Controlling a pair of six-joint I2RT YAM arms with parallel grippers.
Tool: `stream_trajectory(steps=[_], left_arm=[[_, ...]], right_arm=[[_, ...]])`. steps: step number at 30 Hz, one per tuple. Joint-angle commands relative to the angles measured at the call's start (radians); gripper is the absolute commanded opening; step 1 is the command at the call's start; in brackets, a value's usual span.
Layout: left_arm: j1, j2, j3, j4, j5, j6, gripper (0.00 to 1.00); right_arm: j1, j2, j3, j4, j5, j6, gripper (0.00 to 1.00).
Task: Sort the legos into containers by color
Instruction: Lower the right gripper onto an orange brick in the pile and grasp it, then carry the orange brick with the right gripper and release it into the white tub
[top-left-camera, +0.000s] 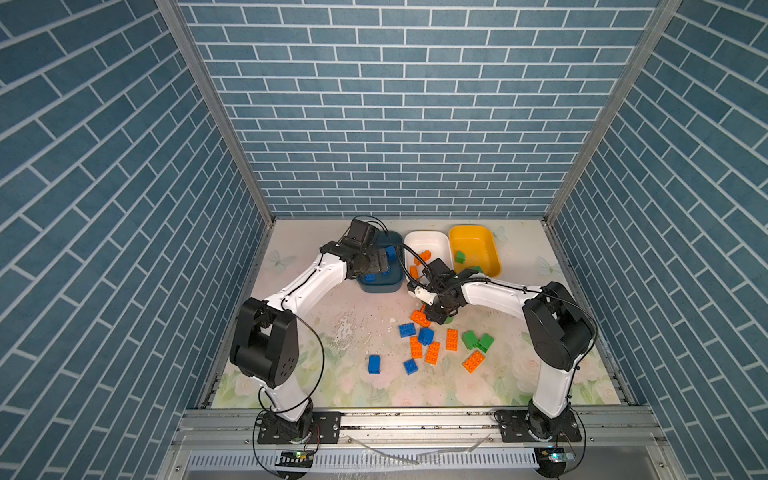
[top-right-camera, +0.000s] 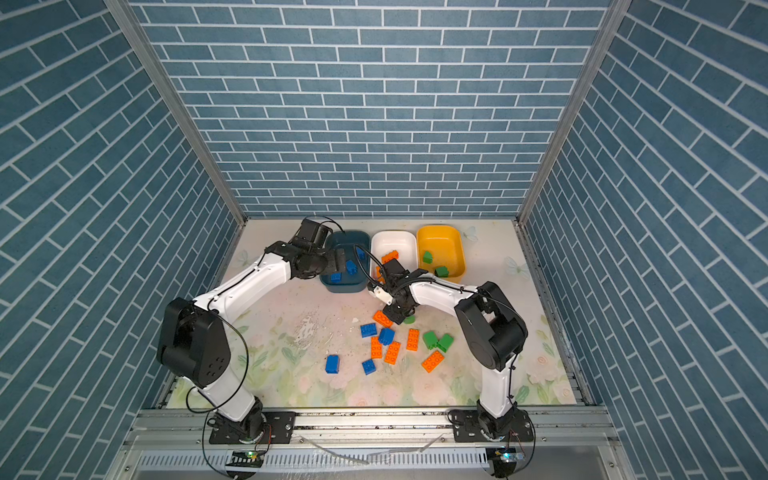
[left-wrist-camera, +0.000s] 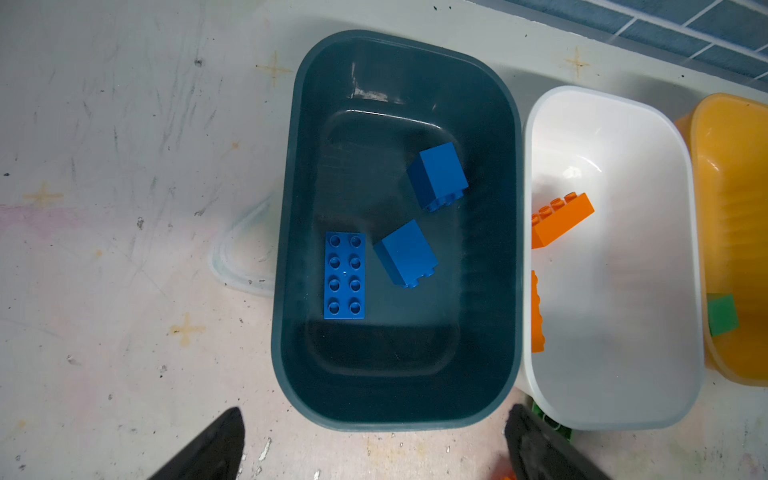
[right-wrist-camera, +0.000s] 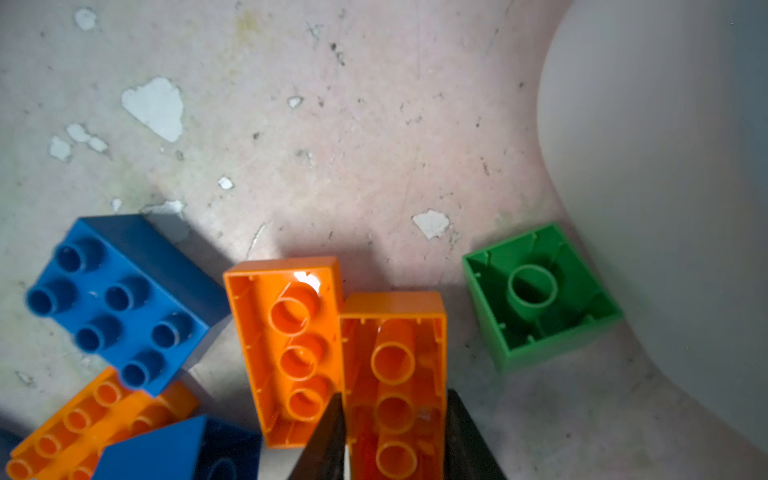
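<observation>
Between the right pincer's (right-wrist-camera: 395, 392) fingers (right-wrist-camera: 465, 436), an upturned orange oblong plastic brick (right-wrist-camera: 395, 345) sits clamped by its long sides; the left pincer (left-wrist-camera: 376, 411) gapes above the dark teal tub (left-wrist-camera: 316, 124).

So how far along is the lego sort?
Done: three blue bricks in the teal tub, two orange bricks in the white tub, two green bricks in the yellow tub. In hand: right hand grips an upturned orange brick; left hand open, empty above the teal tub. Left: about a dozen loose bricks on the table.
</observation>
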Motion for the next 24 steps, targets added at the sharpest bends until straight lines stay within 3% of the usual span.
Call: stream_trajectory(steps=[1,13,24], left_arm=[[0.002,-0.041,-0.017,-0.019,-0.024,0.003,0.99],[0.002,-0.145,-0.086,0.102,0.015,-0.018,0.99],[0.004,-0.174,-0.116,0.074,0.016,-0.052,0.99]], right_arm=[[0.005,-0.058,-0.005,-0.049,-0.01,-0.072,0.29],[-0.009,-0.221,-0.086,0.233,-0.045,-0.038,0.25],[-0.063,-0.074,0.049,0.411,-0.027,0.198,0.23]])
